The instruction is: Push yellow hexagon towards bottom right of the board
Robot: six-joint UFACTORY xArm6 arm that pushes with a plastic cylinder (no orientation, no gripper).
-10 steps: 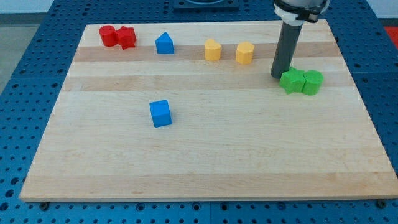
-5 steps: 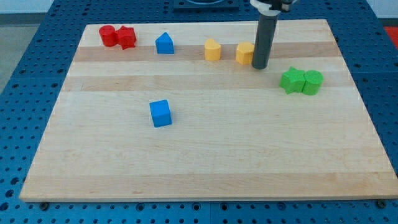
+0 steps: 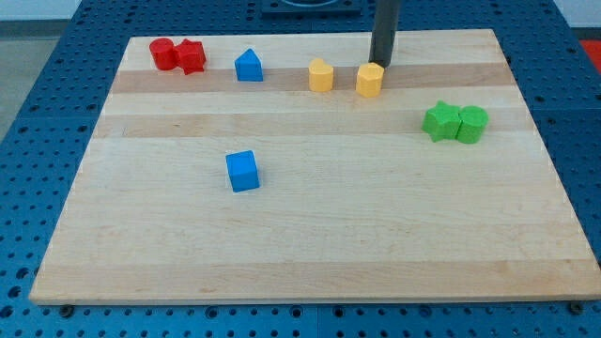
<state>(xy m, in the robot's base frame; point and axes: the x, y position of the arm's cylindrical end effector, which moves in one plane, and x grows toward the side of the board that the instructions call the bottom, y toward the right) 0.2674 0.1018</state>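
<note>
The yellow hexagon [image 3: 370,80] sits on the wooden board [image 3: 310,235] near the view's top, right of centre. My tip [image 3: 380,64] stands just above and slightly right of it in the view, at or nearly touching its top edge. A second yellow block [image 3: 321,75], rounded at one end, lies a short way to the left of the hexagon.
A green star-like block [image 3: 440,122] and a green cylinder [image 3: 471,124] sit together at the right. A blue cube [image 3: 242,171] lies left of centre. A blue house-shaped block [image 3: 248,65] and two red blocks [image 3: 177,55] sit along the top left.
My tip has moved from beside the green blocks up and to the left, past the yellow hexagon's right side, to just behind it. No block has visibly moved.
</note>
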